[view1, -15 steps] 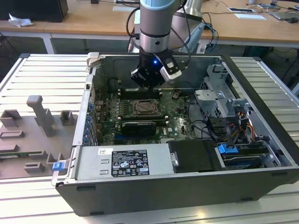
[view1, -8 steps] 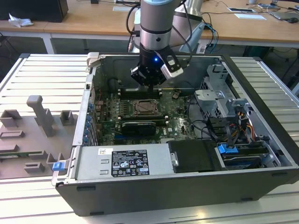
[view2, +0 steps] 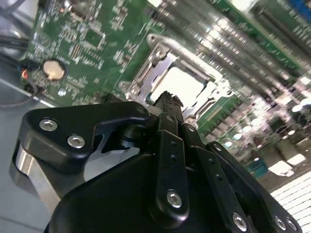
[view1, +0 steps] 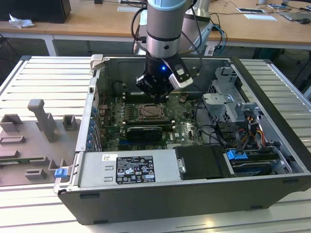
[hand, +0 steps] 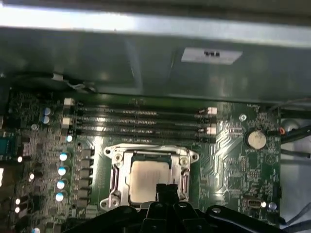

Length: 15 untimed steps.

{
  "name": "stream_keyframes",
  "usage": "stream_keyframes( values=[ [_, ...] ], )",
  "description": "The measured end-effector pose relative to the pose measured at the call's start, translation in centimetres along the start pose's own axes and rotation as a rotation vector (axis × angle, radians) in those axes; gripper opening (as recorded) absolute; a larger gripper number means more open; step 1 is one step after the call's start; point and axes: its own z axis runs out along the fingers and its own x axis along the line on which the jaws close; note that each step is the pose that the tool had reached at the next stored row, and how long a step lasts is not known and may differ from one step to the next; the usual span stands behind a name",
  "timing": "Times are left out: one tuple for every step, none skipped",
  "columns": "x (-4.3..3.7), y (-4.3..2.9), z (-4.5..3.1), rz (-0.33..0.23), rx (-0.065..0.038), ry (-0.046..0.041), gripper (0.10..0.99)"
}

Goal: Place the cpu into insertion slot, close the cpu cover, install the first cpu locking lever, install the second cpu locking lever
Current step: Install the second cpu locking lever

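Note:
The cpu (hand: 147, 178) is a pale square chip lying flat in the insertion slot (view1: 151, 112) on the green motherboard; it also shows in the second wrist view as the pale cpu (view2: 183, 87). The cpu cover (hand: 151, 153), a grey metal frame, lies down around the chip, and the same cover (view2: 158, 54) appears in the second wrist view. My gripper (view1: 156, 99) hangs just above the socket's edge. Its black fingertips (hand: 166, 187) stand together with nothing between them, close over the chip's rim. The locking levers are not clear to me.
Long black memory slots (hand: 141, 121) run beside the socket toward the case wall (hand: 146, 58). A coin battery (hand: 256, 139) sits on the board nearby. A drive cage (view1: 228, 97), cables (view1: 233, 132) and the power supply (view1: 129, 170) crowd the case. A grey fixture (view1: 43, 119) stands outside it.

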Motion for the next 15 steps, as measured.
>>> stream_keyframes(
  values=[
    [0.01,-0.17,0.08,0.0,-0.001,0.0026,0.106],
    [0.03,-0.44,0.19,0.001,-0.001,0.0062,0.106],
    [0.09,-1.3,0.37,0.001,-0.005,0.0074,0.106],
    [0.13,-1.97,0.45,0.001,-0.008,0.0072,0.106],
    [0.15,-2.43,0.51,0.001,-0.009,0.0072,0.106],
    [0.16,-2.62,0.54,0.0,-0.009,0.0071,0.106],
    [0.17,-2.73,0.55,0.0,-0.01,0.0071,0.106],
    [0.19,-3.04,0.56,0.0,-0.011,0.0071,0.106],
    [0.21,-3.31,0.56,0.0,-0.012,0.007,0.106],
    [0.23,-3.63,0.57,0.0,-0.013,0.007,0.106],
    [0.28,-3.87,0.58,0.0,-0.015,0.007,0.106],
    [0.4,-4.0,0.61,0.0,-0.016,0.0069,0.106],
    [1.01,-4.09,0.74,-0.001,-0.019,0.0067,0.106],
    [1.83,-4.1,0.96,-0.001,-0.022,0.0065,0.106],
    [2.62,-4.1,1.2,-0.001,-0.023,0.0065,0.106]
  ],
)
